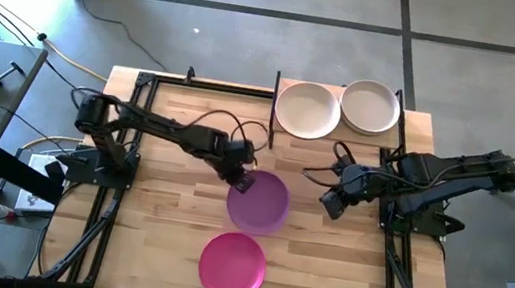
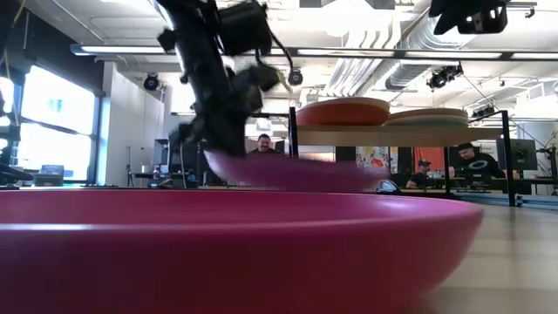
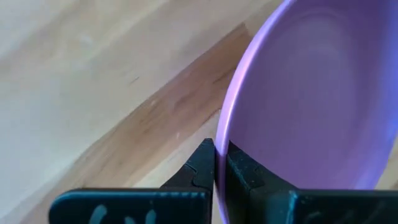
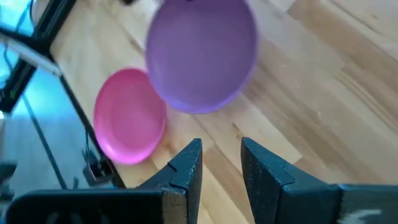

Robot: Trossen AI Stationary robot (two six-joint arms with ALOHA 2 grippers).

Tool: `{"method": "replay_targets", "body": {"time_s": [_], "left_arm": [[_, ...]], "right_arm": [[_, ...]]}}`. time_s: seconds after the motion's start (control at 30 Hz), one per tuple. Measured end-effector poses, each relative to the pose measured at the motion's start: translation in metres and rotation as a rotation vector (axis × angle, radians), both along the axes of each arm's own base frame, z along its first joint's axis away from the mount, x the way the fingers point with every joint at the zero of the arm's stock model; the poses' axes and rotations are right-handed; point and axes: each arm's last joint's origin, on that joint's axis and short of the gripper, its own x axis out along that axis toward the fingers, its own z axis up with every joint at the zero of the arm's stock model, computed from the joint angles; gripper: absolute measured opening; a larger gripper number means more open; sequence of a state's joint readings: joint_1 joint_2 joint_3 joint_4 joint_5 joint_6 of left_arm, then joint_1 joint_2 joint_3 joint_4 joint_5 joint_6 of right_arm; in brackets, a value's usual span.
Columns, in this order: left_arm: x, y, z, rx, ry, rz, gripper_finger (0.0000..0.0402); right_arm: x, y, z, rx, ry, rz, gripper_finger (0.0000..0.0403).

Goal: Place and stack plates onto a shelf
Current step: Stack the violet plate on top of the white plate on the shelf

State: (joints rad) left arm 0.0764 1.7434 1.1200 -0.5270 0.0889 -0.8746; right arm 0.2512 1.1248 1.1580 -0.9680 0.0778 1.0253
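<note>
A purple plate (image 1: pixel 259 203) is in the middle of the table, held by my left gripper (image 1: pixel 243 174) at its far-left rim. In the low view the purple plate (image 2: pixel 296 170) seems raised off the tabletop, about level. A magenta plate (image 1: pixel 232 267) lies flat on the table nearer the near edge. The shelf (image 1: pixel 337 135) stands at the far edge and carries two pale plates, or stacks of them, side by side (image 1: pixel 306 109) (image 1: pixel 371 107). My right gripper (image 1: pixel 333 203) hovers open to the right of the purple plate, touching nothing. My left gripper (image 3: pixel 216 165) pinches the purple plate's rim (image 3: pixel 222 134) between its two fingers, one finger on the inside of the plate and one on the outside. It comes from the table's left, slanting down. The rest of the plate reaches out beyond the fingers toward the right.
The shelf's black posts (image 1: pixel 274 106) stand just beyond the purple plate. Cables trail by both arms. Bare wooden tabletop (image 1: pixel 168 202) lies left of the plates and also right of the magenta plate. People sit in the room behind the table (image 2: pixel 261 144).
</note>
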Motion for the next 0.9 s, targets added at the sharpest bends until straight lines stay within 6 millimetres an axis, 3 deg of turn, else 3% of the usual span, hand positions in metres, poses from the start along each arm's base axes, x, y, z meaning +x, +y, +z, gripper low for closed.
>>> {"method": "replay_targets", "body": {"time_s": [0.3, 0.53, 0.9], "left_arm": [[-0.034, 0.018, 0.072, 0.128, -0.146, -0.046, 0.0002], [-0.067, 0.05, 0.123, 0.247, -0.307, 0.003, 0.0002], [-0.081, 0.11, 0.196, 0.526, -0.442, 0.045, 0.0004]], "right_arm": [[0.001, -0.003, 0.001, -0.024, -0.029, -0.168, 0.0089], [0.002, -0.006, 0.002, -0.01, -0.069, -0.338, 0.0089], [0.021, -0.025, 0.024, -0.291, -0.398, -0.54, 0.0089]]}}
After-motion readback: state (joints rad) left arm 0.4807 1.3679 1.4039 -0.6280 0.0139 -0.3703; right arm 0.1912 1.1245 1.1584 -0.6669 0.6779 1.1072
